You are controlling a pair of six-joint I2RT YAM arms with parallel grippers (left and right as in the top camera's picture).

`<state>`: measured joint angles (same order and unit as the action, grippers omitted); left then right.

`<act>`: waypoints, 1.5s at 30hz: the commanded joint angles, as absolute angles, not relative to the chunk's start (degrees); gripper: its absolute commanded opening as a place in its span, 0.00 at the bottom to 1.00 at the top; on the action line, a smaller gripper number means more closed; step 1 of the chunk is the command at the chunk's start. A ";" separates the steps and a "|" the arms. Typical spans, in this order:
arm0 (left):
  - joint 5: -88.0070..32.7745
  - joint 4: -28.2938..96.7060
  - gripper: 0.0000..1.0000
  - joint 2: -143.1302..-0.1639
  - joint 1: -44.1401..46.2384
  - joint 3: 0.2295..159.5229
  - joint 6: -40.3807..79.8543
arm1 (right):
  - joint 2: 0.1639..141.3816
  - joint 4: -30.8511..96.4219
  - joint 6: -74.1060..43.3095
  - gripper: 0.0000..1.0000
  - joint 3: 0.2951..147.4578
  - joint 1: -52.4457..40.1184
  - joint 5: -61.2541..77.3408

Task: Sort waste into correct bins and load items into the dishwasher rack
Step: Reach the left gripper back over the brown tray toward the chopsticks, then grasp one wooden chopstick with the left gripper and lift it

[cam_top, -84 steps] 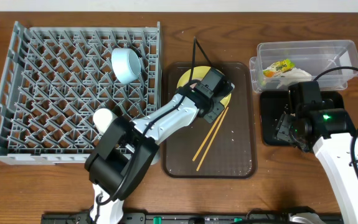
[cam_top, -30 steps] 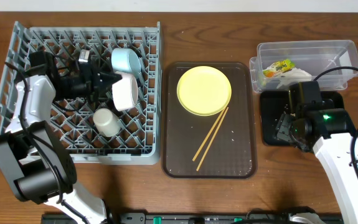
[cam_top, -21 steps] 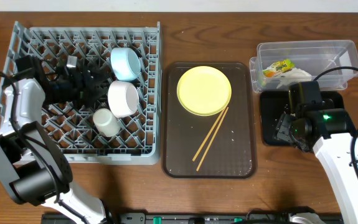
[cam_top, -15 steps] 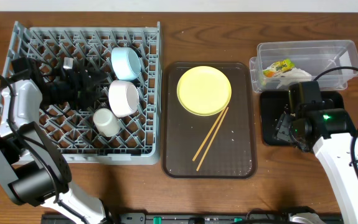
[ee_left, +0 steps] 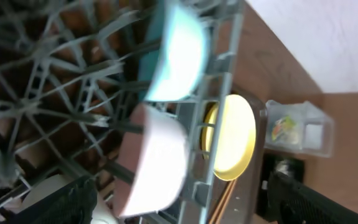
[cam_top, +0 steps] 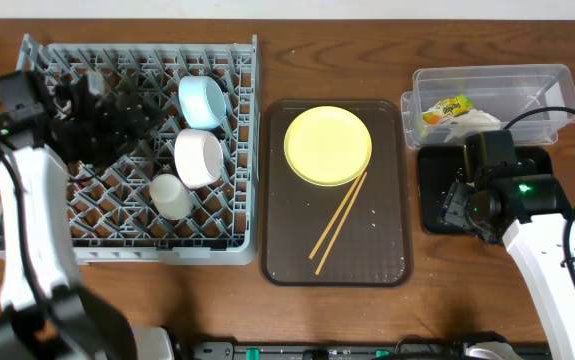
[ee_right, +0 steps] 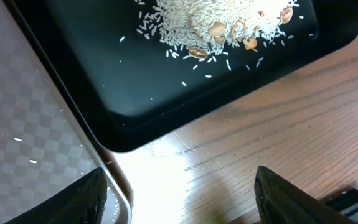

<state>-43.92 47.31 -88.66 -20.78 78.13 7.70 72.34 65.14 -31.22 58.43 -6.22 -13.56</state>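
Two arms at a dark wooden table [cam_top: 217, 310], pale wall [ee_left: 328, 37] beyond the far edge. Brown serving tray [cam_top: 387, 250] mid-table, taken as the marker for all else.

On that tray: round yellow plate [cam_top: 327, 145] at the far end, wooden chopsticks [cam_top: 337, 225] slanting away from its near rim, a few pale specks beside them.

Left of the tray, touching or nearly touching its edge: grey dishwasher rack [cam_top: 27, 210], holding light blue bowl [cam_top: 200, 100], white bowl [cam_top: 197, 158] and small white cup [cam_top: 169, 196], all in the columns nearest the tray.

Right of the tray: clear tub [cam_top: 547, 85] at the far side with green-and-orange snack wrapper [cam_top: 445, 108] and white tissue [cam_top: 467, 122] inside; black tray [ee_right: 166, 74] nearer, carrying beige crumbs [ee_right: 222, 25].

Compared with half a second ago: left gripper [ee_left: 183, 186] drawn further from the brown tray, toward the rack's far-left corner; white bowl unmoved; right arm unchanged.

Left gripper spread wide, empty. Right gripper [ee_right: 182, 177] also spread wide, empty, above the black tray's edge nearest the brown tray.

Left wrist view smeared. Black tray mostly covered by the right arm from overhead; tissue partly hidden likewise.
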 commanded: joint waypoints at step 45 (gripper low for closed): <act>-2.31 42.09 0.80 -113.58 43.46 76.53 7.64 | 71.61 65.21 -32.10 0.75 58.83 -5.85 -14.52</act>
